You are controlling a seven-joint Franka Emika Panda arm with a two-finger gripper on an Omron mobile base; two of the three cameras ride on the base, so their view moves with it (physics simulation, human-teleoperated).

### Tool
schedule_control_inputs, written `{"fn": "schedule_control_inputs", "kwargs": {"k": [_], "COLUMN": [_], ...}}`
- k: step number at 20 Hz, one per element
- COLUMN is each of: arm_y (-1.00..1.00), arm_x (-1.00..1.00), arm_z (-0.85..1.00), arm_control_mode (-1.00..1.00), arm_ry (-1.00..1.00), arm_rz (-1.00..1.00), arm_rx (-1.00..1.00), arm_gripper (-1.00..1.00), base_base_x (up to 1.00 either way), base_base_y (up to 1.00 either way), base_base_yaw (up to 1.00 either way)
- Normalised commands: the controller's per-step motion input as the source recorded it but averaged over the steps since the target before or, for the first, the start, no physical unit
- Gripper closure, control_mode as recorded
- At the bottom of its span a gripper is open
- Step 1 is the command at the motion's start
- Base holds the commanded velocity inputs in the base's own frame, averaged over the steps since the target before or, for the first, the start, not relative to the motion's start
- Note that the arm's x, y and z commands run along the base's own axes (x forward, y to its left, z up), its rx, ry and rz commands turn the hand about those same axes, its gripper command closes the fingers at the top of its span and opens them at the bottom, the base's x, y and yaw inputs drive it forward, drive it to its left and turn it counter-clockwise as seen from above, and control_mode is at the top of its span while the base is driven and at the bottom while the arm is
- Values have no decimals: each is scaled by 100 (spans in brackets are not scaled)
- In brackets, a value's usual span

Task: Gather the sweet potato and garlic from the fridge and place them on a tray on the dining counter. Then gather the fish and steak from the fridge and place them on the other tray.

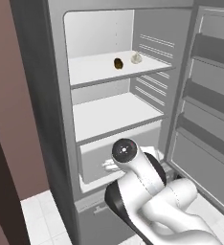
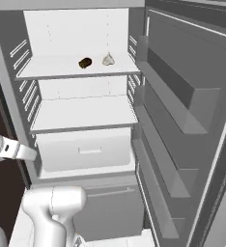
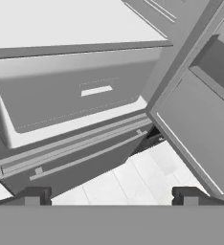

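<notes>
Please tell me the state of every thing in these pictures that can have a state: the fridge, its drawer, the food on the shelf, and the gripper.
fridge: door swung open to the right.
drawer: shut, under the lower shelf.
sweet potato: lying on the top shelf, untouched.
garlic: on the top shelf, right of the sweet potato, apart from it.
lower shelf: bare.
gripper: open, holding nothing, low before the drawer.

The fridge (image 2: 81, 116) looks like smooth, matt grey and white plastic inside. On its top shelf (image 1: 99, 67), the sweet potato (image 1: 118, 63) looks dark and dull, the garlic (image 1: 136, 58) pale.
</notes>
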Motion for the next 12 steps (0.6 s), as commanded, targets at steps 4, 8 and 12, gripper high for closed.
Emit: {"fn": "schedule_control_inputs", "kwargs": {"k": [4, 8, 12], "arm_y": [0, 0, 0], "arm_x": [0, 0, 0], "arm_z": [0, 0, 0], "arm_control_mode": [100, 100, 100], "arm_ry": [0, 0, 0], "arm_rz": [0, 0, 0], "arm_rx": [0, 0, 0], "arm_gripper": [-100, -100, -100], "base_base_x": [45, 43, 55], "base_base_y": [-28, -26, -7], "base_base_yaw": [7, 8, 8]}}
